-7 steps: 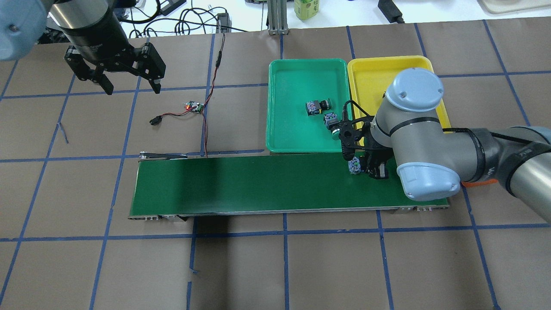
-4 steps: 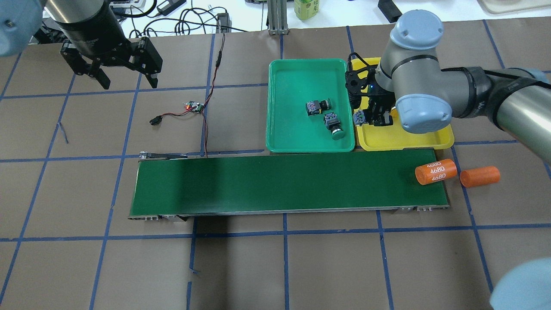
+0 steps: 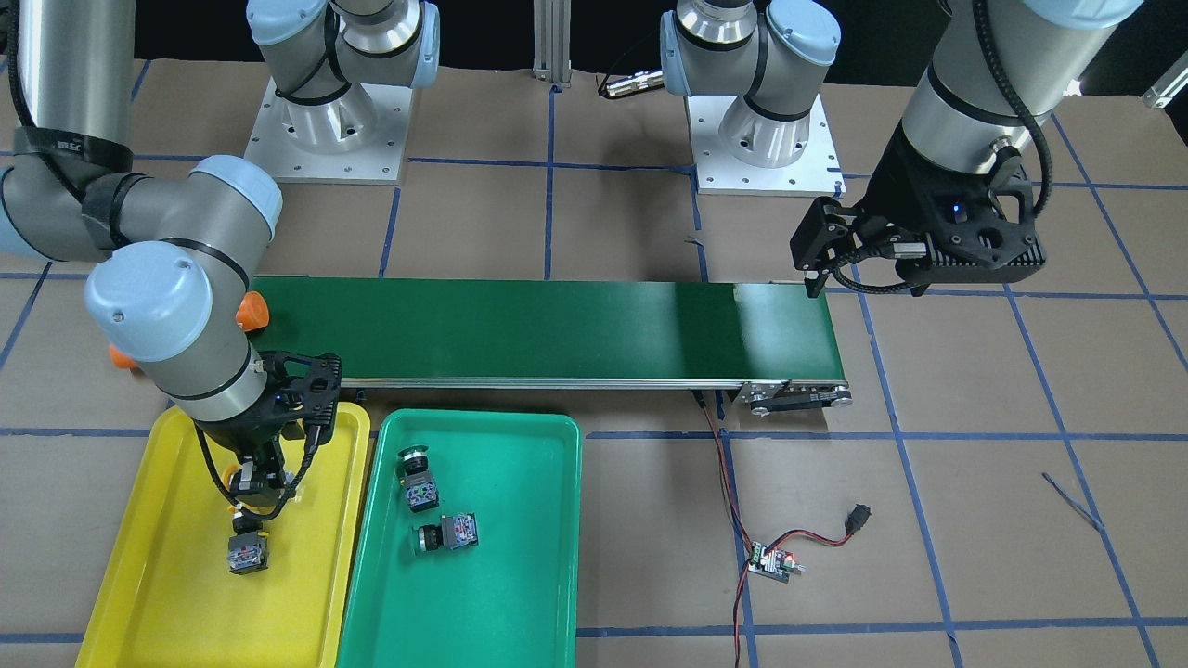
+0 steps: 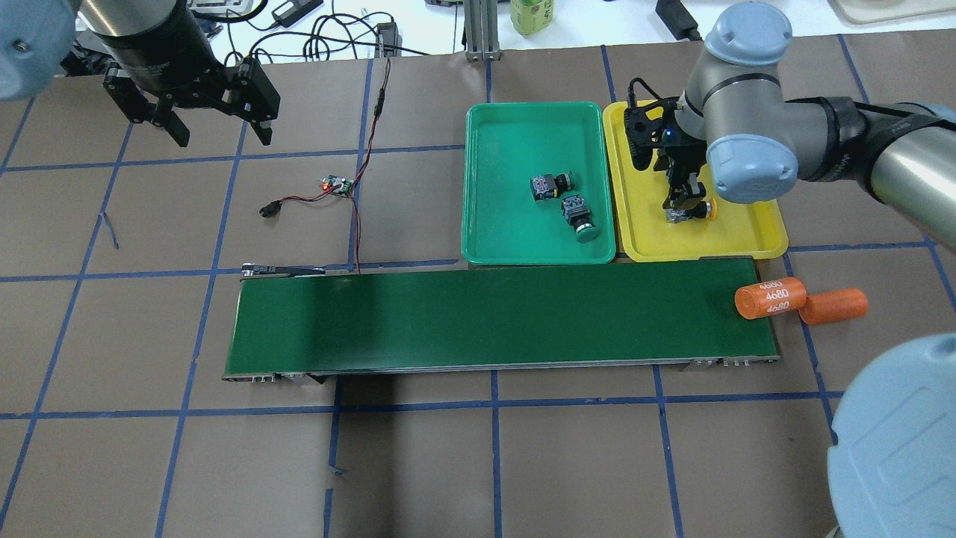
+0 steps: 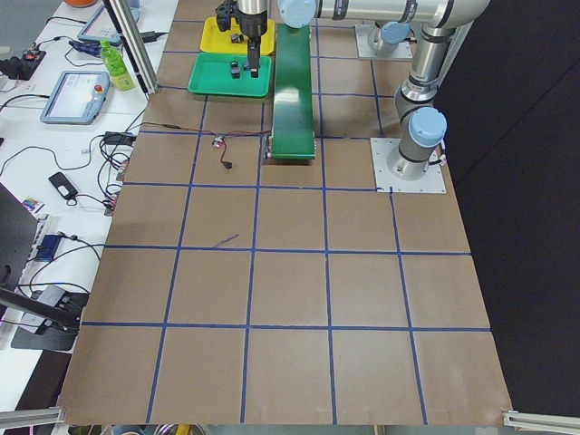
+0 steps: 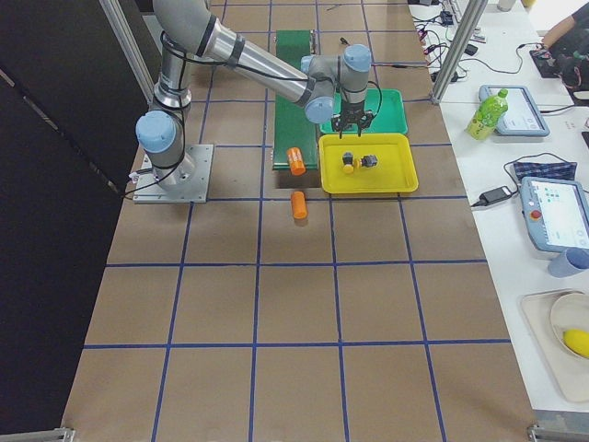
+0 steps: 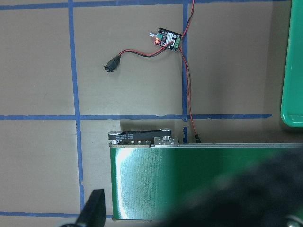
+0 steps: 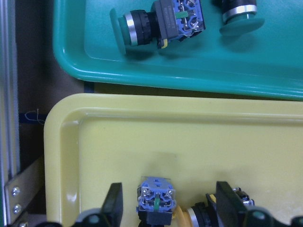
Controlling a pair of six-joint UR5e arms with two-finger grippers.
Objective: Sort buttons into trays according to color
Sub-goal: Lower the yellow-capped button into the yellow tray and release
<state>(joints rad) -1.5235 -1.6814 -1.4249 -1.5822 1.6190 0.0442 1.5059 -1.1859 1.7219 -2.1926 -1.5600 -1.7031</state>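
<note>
Just beneath right gripper — jaws wide, gripping nothing — button rests in yellow tray; left gripper likewise spread, empty.

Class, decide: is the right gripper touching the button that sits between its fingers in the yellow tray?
Apart. The right wrist view shows the right gripper open, with bare yellow tray visible between each finger and the button.

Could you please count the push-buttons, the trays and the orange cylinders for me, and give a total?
Small push-buttons with round caps and blocky bodies: 4
Shallow rectangular plastic trays, one green, one yellow: 2
Orange cylinders: 2
Total: 8
</note>
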